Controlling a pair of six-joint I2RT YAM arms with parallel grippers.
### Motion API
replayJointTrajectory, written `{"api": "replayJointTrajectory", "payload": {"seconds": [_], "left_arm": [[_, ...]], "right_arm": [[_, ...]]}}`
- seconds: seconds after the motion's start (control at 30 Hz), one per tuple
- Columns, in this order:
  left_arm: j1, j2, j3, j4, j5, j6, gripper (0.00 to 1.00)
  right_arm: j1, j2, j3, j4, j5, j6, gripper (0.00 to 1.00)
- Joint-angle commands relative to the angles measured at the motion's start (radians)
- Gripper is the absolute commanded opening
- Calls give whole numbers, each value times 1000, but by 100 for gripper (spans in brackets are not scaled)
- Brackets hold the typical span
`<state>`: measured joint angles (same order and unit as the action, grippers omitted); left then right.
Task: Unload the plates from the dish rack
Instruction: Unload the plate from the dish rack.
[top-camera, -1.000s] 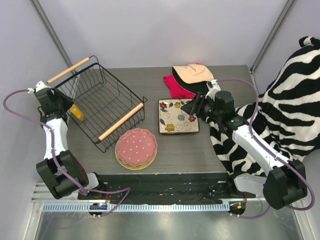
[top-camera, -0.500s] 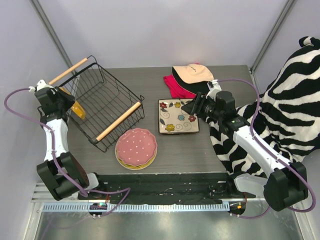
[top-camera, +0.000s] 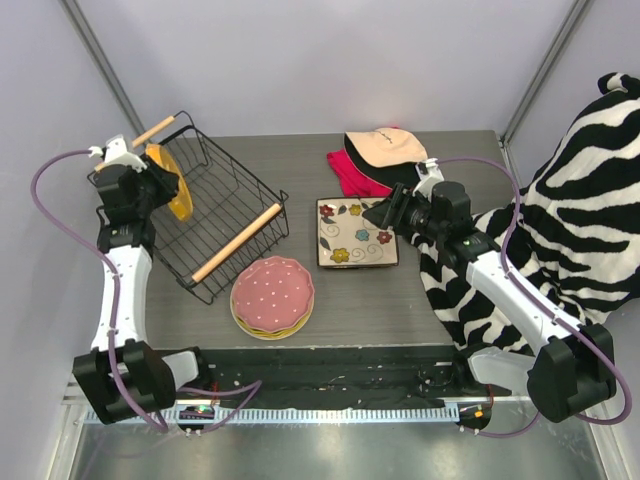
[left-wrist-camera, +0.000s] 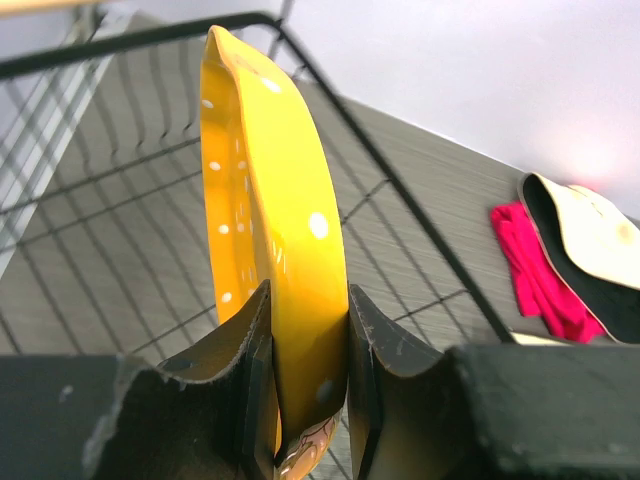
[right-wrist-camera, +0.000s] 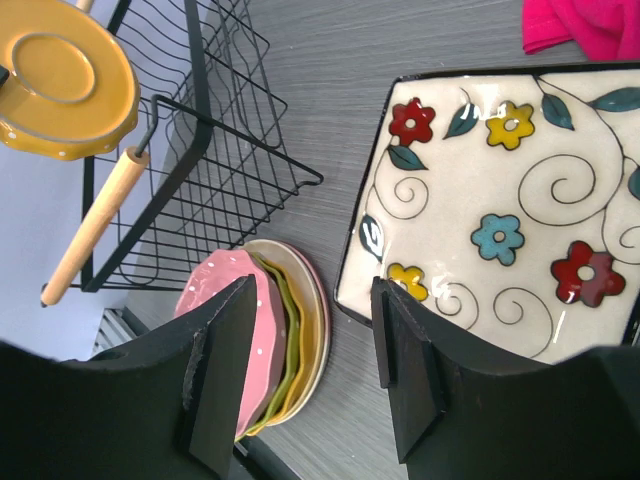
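Observation:
My left gripper (top-camera: 158, 184) is shut on the edge of a round orange plate (top-camera: 173, 180), held upright above the back-left corner of the black wire dish rack (top-camera: 240, 243). The left wrist view shows the orange plate (left-wrist-camera: 270, 200) clamped between both jaws, with the rack rim (left-wrist-camera: 400, 188) behind it. Near the table's front lies a stack of scalloped plates (top-camera: 272, 295), pink on top. The square flowered plate (top-camera: 356, 232) lies flat to its right. My right gripper (top-camera: 385, 214) is open with nothing in it, over the square plate's right edge (right-wrist-camera: 500, 200), the stack (right-wrist-camera: 270, 330) to its left.
A cream-and-black cap (top-camera: 385, 148) rests on a pink cloth (top-camera: 350, 172) at the back of the table. A zebra-patterned fabric (top-camera: 580, 220) hangs along the right side under my right arm. Walls close in on the left and at the back.
My left arm has risen and moved back, lifting the orange plate from the rack's left side up above its back-left corner. The right arm has not moved.

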<state>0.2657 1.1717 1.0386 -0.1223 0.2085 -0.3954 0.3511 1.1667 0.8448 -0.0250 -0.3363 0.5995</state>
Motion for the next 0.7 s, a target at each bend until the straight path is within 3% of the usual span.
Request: {"api": "replayJointTrajectory", "payload": {"seconds": [0.0,0.4,0.67], "left_arm": [[-81,-86,113,200,32,102,0],[-388,-234,101,158,161,380,0],[-631,-270,32,87,28,547,0]], "right_arm": [[-3,-19,66,52,-21,42,57],[54,23,169,191,-60,200,59],[204,145,336,232,-15,233,62]]}}
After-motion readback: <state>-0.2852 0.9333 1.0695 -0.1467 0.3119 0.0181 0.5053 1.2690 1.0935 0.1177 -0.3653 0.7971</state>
